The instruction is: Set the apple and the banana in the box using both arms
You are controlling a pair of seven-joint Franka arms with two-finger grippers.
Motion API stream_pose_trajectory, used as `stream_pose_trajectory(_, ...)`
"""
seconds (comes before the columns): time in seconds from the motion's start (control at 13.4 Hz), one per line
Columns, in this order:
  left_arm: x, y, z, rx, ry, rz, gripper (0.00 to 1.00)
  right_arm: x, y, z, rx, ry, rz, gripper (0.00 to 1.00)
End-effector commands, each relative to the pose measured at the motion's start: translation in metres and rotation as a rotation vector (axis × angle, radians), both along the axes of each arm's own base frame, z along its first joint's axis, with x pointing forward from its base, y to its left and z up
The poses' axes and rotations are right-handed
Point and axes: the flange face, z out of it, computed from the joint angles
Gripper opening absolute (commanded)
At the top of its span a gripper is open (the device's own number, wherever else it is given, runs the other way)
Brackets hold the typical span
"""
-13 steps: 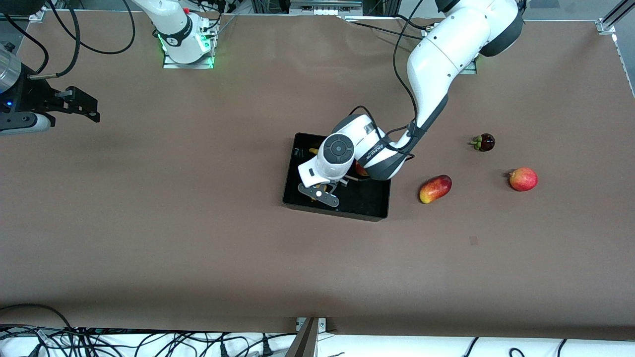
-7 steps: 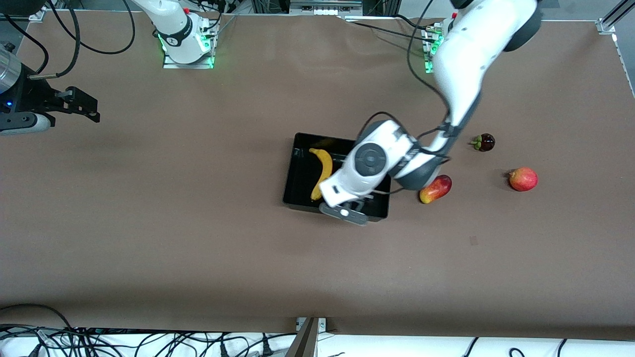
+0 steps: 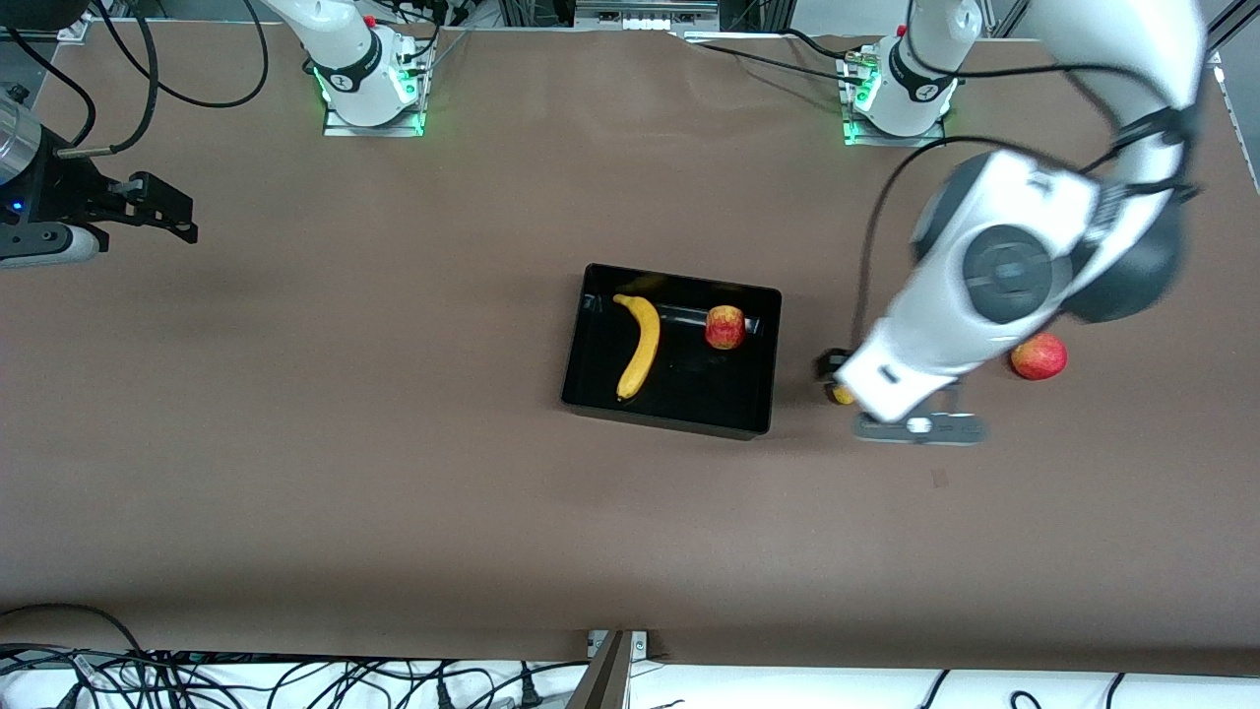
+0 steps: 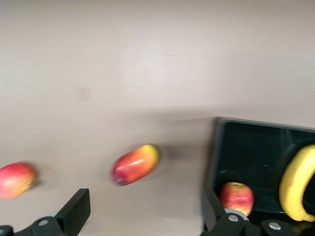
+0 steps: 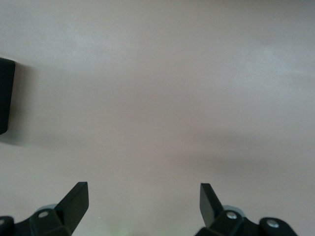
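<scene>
Now clear of box (image 3: 669, 418): left gripper (image 4: 142, 221) jaws apart, empty, swung over mango (image 4: 136, 163). Right gripper (image 5: 140, 209) apart too, waiting over bare table. Banana (image 3: 640, 345) and apple (image 3: 725, 327) both in box; task looks done.

Front cam sits high, facing my bases, whole worktop (image 3: 394, 473) in frame. Each wrist cam looks down past my claw fingers, closer in. Left wrist and front share the box (image 4: 246, 147) (image 3: 591, 394); right wrist catches its edge (image 5: 6, 93).
</scene>
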Motion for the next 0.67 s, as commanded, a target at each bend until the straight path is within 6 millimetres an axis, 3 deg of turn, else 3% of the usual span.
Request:
stream_pose_trajectory(0.0,-0.021,0.031,0.039,0.042,0.03,0.003,1.0,0.003,-0.002,0.005,-0.013,-0.009,-0.007,1.0)
stream_pose_trajectory(0.15,-0.031,0.063,0.071,0.048,0.029,-0.042,1.0,0.003,-0.001,0.005,-0.013,-0.009,-0.006,1.0)
stream_pose_trajectory(0.3,-0.041,0.097,0.086,0.057,0.08,-0.112,1.0,0.003,-0.002,0.005,-0.013,-0.009,-0.007,1.0)
stream_pose_trajectory(0.37,-0.043,0.117,0.093,0.054,0.092,-0.149,1.0,0.003,-0.001,0.005,-0.013,-0.009,-0.006,1.0)
stream_pose_trajectory(0.6,-0.069,0.141,0.092,-0.021,0.05,-0.128,1.0,0.003,-0.001,0.005,-0.013,-0.009,-0.006,1.0)
